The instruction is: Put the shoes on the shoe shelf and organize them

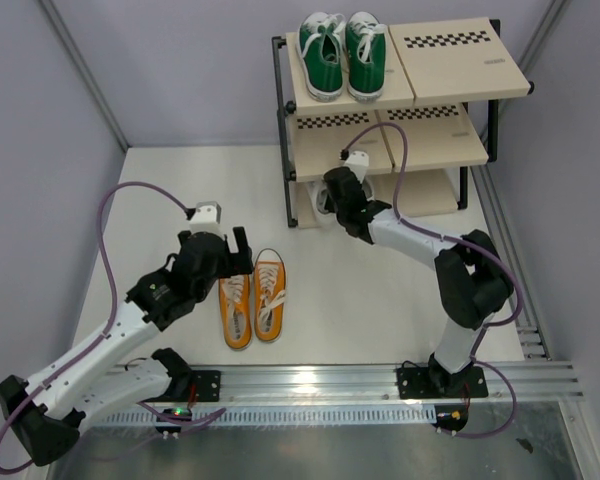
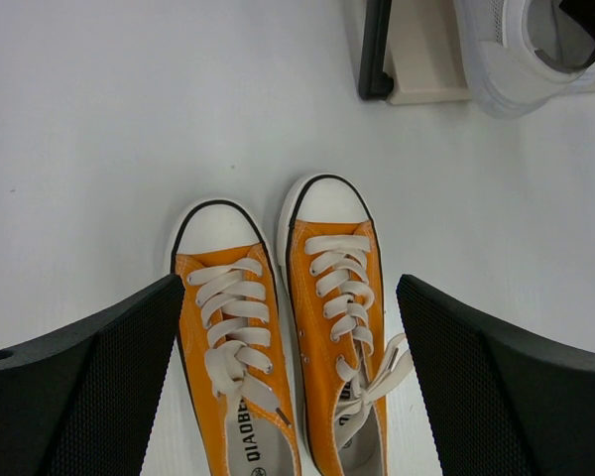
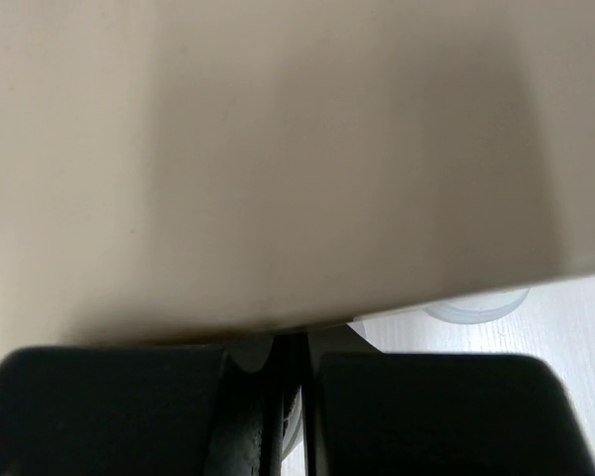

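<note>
As L tool (spread) hangs, orange shoes near

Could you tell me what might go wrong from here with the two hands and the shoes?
The right hand is shut, apparently pinching the white shoe by its rim, close under a shelf board. Lifting could bump the board, or the thin pinch could slip. The open left hand hangs well above the table by the orange shoes. Closing here would shut on air, well above the shoes and laces.

Shoe pair atop shelf, leftward
</note>
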Controlling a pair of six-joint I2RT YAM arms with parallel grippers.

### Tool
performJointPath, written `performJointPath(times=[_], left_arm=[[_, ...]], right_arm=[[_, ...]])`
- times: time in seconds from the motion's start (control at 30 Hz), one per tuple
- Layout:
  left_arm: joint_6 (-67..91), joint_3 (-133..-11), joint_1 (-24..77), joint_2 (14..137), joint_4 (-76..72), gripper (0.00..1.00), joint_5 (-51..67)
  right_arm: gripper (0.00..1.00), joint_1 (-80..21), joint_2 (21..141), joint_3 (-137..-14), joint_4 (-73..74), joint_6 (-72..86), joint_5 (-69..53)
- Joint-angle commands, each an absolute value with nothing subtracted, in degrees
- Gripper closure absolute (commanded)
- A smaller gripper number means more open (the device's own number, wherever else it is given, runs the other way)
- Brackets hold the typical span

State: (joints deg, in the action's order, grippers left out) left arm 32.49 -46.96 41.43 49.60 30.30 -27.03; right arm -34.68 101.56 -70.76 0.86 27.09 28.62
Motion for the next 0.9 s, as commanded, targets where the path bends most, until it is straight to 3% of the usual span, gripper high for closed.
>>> performJointPath(times=[0.0,0.67,0.73,0.77,0.8,0.87], left_arm=[[31.9,-46.5,41.04,49.83,28.39,0.07,-26.54],[31.64,-46.41,41.04,49.83,27.95,0.08,-25.75],[31.64,-46.41,41.04,49.75,28.04,0.08,-25.58],[31.64,-46.41,41.04,49.75,28.04,0.08,-25.58],[31.64,-46.41,41.13,49.75,27.95,0.08,-25.32],[31.64,-46.41,41.04,49.66,27.95,0.08,-25.22]], right_arm=[[0.97,-34.1,101.78,-73.83,-5.1,27.42,31.82],[0.97,-32.87,106.52,-73.83,-4.75,27.86,33.4],[0.91,-32.87,106.35,-74.09,-3.79,27.86,32.79],[0.84,-32.87,106.09,-74.09,-3.26,28.38,32.44],[0.7,-32.96,105.47,-73.66,-2.82,28.56,32.08],[0.59,-32.87,104.33,-72.43,-2.64,29.09,29.81]])
